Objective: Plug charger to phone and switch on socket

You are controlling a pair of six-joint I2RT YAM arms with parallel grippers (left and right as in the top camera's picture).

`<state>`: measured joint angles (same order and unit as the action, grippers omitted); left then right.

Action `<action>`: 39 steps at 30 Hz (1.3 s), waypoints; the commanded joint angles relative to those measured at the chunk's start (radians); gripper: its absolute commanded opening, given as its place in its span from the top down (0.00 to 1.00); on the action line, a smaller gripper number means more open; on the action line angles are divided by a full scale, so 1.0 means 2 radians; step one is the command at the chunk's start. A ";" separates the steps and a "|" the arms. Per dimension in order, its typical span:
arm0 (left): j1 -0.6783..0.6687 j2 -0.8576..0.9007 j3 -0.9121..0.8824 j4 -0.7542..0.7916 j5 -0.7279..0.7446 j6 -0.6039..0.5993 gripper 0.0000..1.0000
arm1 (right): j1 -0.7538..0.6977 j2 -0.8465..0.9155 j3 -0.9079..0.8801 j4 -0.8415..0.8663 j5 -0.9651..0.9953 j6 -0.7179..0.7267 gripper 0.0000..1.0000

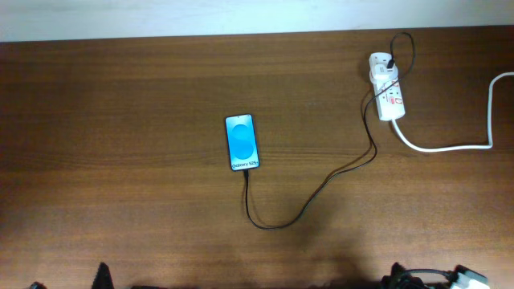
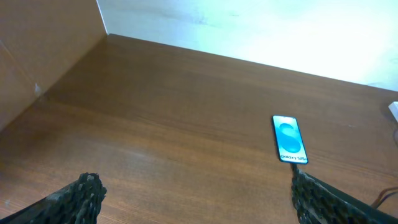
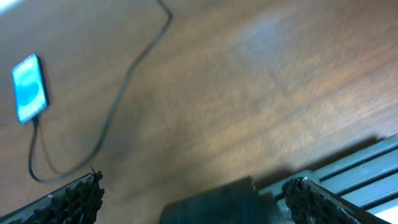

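Observation:
The phone lies flat mid-table, blue screen up; it also shows in the left wrist view and the right wrist view. The thin black charger cable runs from the phone's near end in a loop to the white socket strip at the back right, where its plug sits. The connector tip sits at the phone's near edge. My left gripper is open and empty, near the table's front left. My right gripper is open and empty, near the front right edge.
A thick white cord runs from the strip towards the right edge. A pale wall borders the far side of the brown table. A dark block and grey slatted part lie under the right gripper.

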<state>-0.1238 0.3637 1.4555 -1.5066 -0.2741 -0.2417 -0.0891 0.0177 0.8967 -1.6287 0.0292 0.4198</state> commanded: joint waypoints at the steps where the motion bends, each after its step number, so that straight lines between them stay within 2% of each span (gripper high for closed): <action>1: 0.000 0.002 0.000 0.001 -0.005 0.008 0.01 | 0.006 -0.007 -0.023 0.017 -0.022 0.002 0.02; 20: 0.000 0.002 0.000 0.001 -0.005 0.008 0.01 | 0.006 -0.007 -0.024 0.018 -0.022 0.002 0.02; 23: 0.000 0.002 0.000 0.001 -0.005 0.008 0.01 | 0.006 -0.007 -0.024 0.040 -0.040 0.042 0.02; 26: 0.000 0.002 0.000 0.001 -0.005 0.008 0.01 | 0.006 -0.007 -0.024 0.146 -0.084 0.041 0.02; 29: 0.000 0.002 0.000 0.001 -0.005 0.008 0.01 | 0.006 -0.007 -0.025 0.234 -0.088 0.034 0.02; 34: 0.000 0.002 0.000 0.001 -0.005 0.008 0.01 | 0.006 -0.007 -0.047 0.403 -0.130 -0.107 0.02; 39: 0.000 0.002 0.000 0.001 -0.005 0.008 0.01 | 0.006 -0.007 -0.125 0.567 -0.147 -0.131 0.02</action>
<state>-0.1238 0.3637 1.4555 -1.5059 -0.2745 -0.2417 -0.0849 0.0120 0.7464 -0.6075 -0.2199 0.2325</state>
